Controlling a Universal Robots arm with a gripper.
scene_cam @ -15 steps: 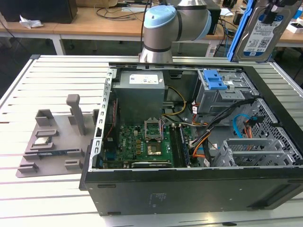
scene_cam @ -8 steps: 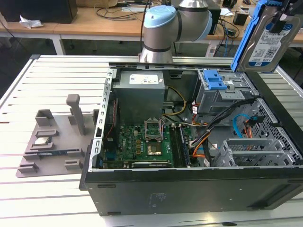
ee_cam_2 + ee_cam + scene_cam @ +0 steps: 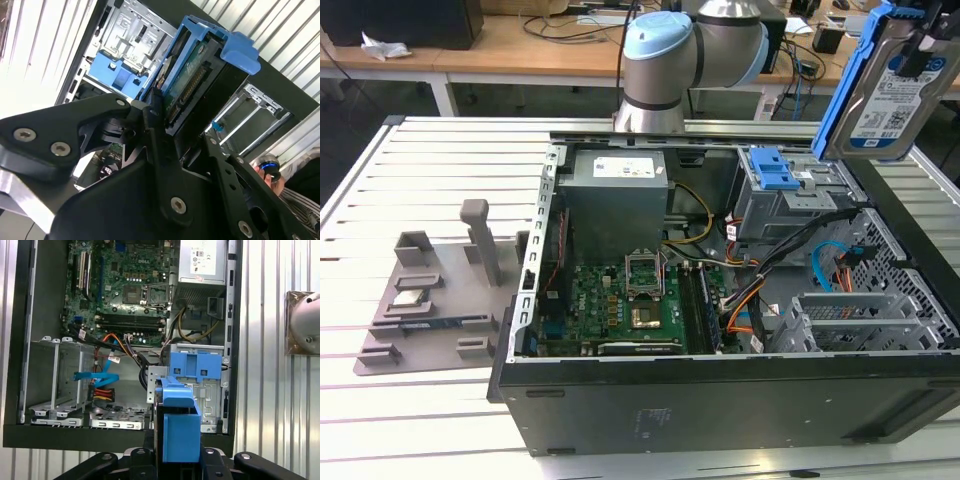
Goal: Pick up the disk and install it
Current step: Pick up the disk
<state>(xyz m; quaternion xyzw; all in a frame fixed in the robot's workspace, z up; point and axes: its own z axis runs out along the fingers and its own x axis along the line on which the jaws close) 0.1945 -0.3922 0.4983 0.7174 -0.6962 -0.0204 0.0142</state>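
A pale slatted metal desk (image 3: 430, 170) fills the foreground; behind it stands a long wooden table (image 3: 510, 45) strewn with cables (image 3: 570, 22), above dark floor (image 3: 370, 110).

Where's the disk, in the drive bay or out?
Out. The gripper holds the disk on edge in the air over the open computer case, clear of the drive bay.

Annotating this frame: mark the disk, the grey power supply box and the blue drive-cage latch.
disk (image 3: 893, 100), exterior view, on its white-and-blue label.
grey power supply box (image 3: 616, 208), exterior view, on the plain face below its sticker.
blue latch (image 3: 771, 168), exterior view, on its ridged middle.
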